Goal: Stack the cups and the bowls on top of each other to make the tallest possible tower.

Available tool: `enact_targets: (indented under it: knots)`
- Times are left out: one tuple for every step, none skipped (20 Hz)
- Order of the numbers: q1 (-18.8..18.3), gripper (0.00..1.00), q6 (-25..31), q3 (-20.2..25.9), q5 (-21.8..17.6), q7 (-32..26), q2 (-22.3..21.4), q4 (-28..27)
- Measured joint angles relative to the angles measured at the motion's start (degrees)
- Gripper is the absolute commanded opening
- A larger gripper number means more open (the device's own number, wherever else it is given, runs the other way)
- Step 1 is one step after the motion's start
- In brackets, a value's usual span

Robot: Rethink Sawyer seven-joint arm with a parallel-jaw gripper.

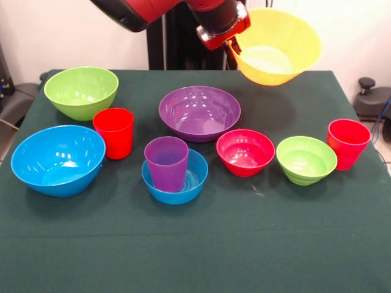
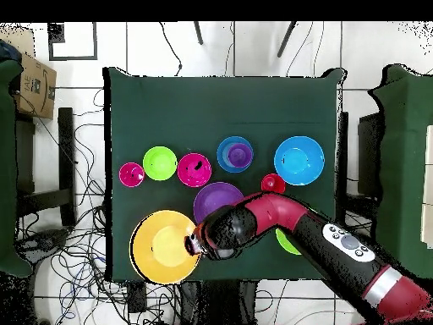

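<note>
My gripper (image 1: 231,44) is shut on the left rim of the large yellow bowl (image 1: 278,46) and holds it tilted in the air above the table's far right part; it also shows in the overhead view (image 2: 194,244) beside the yellow bowl (image 2: 162,245). The large purple bowl (image 1: 199,113) sits at mid table. The purple cup (image 1: 166,162) stands upright inside the small blue bowl (image 1: 186,188). A red cup (image 1: 114,132) stands between the large lime green bowl (image 1: 81,91) and the large blue bowl (image 1: 58,160). The small red-pink bowl (image 1: 245,152), small lime green bowl (image 1: 305,160) and second red cup (image 1: 348,143) stand in a row on the right.
All stand on a dark green table (image 1: 244,244). In the overhead view the arm (image 2: 279,212) crosses over part of the purple bowl (image 2: 211,196) and hides most of the large green bowl (image 2: 286,245). Chairs and cables surround the table.
</note>
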Motion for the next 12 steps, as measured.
enact_targets:
  knots:
    - [-0.69, 0.00, 0.42, 0.38, 0.36, -0.88, 0.53, -0.50]
    - [-1.22, 0.00, 0.86, 0.67, 0.63, -1.67, 0.98, -0.95]
    - [-1.75, 0.00, 1.37, 0.93, 0.86, -2.51, 1.50, -1.45]
    - [-3.07, 0.00, 3.19, 1.65, 1.40, -5.12, 2.88, -2.94]
    - [-3.40, 0.00, 3.75, 1.85, 1.53, -5.91, 3.26, -3.37]
    - [-3.71, 0.00, 4.33, 2.07, 1.68, -6.72, 3.64, -3.82]
    - [-4.61, 0.00, 5.98, 2.68, 2.18, -9.23, 4.85, -5.10]
    - [-4.96, 0.00, 6.67, 2.90, 2.37, -10.37, 5.41, -5.69]
    - [-5.17, 0.00, 7.10, 3.01, 2.42, -11.11, 5.75, -6.05]
    - [-5.37, 0.00, 7.52, 3.12, 2.47, -11.85, 6.08, -6.41]
    - [-5.92, 0.00, 8.75, 3.32, 2.46, -14.23, 7.13, -7.63]
    - [-6.08, 0.00, 9.15, 3.36, 2.43, -15.14, 7.49, -8.08]
